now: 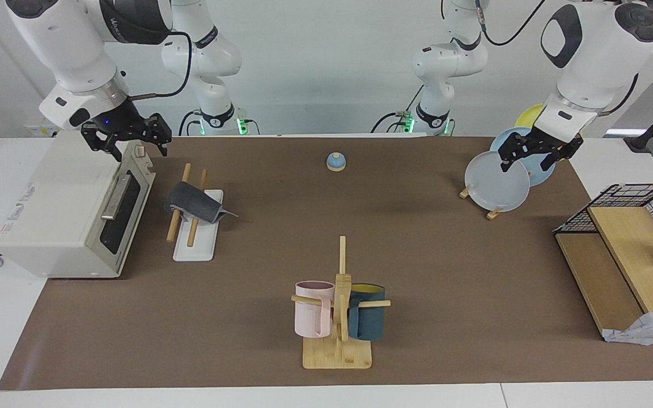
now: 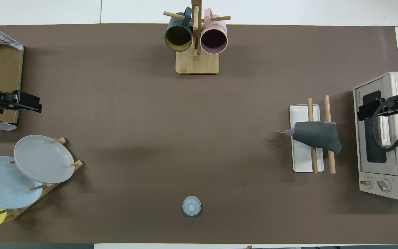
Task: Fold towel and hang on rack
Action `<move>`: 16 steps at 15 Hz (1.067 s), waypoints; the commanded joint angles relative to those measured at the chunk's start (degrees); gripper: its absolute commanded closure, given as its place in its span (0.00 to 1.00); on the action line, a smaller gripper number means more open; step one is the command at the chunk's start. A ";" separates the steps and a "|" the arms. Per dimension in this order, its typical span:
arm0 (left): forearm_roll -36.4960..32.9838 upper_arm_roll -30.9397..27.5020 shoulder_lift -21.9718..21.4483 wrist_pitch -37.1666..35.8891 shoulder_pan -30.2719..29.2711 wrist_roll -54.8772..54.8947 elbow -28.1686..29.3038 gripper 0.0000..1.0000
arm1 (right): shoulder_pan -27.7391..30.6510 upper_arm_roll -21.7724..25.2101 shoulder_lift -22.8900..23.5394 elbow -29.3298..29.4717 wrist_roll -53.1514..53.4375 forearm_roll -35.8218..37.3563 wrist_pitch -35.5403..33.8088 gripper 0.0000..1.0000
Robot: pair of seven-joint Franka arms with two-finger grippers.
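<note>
Here, one folded towel (image 1: 193, 204) drapes over the rack (image 1: 195, 241), both of its two dowels, at left centre of the facing view. The right gripper (image 1: 124, 139), spread and empty, hangs over the toaster oven (image 1: 60, 226); the left gripper (image 1: 537, 153), also spread, hovers by three plates (image 1: 496, 184). Two mugs (image 1: 312, 317) hang at bottom centre.

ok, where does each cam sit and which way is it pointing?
Facing view: high across the table from the robots, looking back at them; shows both arms cut off by the top edge, the right gripper open over the toaster oven, the left gripper open over the plates.
Overhead view: high above the robots' end, looking forward and steeply down; only the grippers and a bit of each wrist show at the side edges.
Shared: towel draped on the rack, mug tree, small blue bell, half a turn apart.
</note>
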State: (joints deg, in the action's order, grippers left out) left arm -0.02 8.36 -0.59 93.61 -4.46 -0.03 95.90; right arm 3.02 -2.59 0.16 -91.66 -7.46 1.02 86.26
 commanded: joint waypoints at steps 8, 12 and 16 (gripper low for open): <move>-0.77 -0.63 0.07 -0.79 0.07 0.38 -0.45 0.00 | 0.68 0.21 2.74 4.55 1.75 0.91 -2.41 0.00; -0.77 -0.63 0.07 -0.79 0.07 0.38 -0.45 0.00 | 0.41 -0.05 3.79 5.88 2.63 1.62 -3.11 0.00; -0.77 -0.63 0.07 -0.79 0.07 0.38 -0.45 0.00 | 0.41 -0.14 3.79 5.88 2.63 1.53 -3.46 0.00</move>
State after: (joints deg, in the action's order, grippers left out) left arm -0.02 7.98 -0.59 93.61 -4.52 -0.03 95.90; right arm 3.35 -2.33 2.95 -87.60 -5.99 1.41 84.30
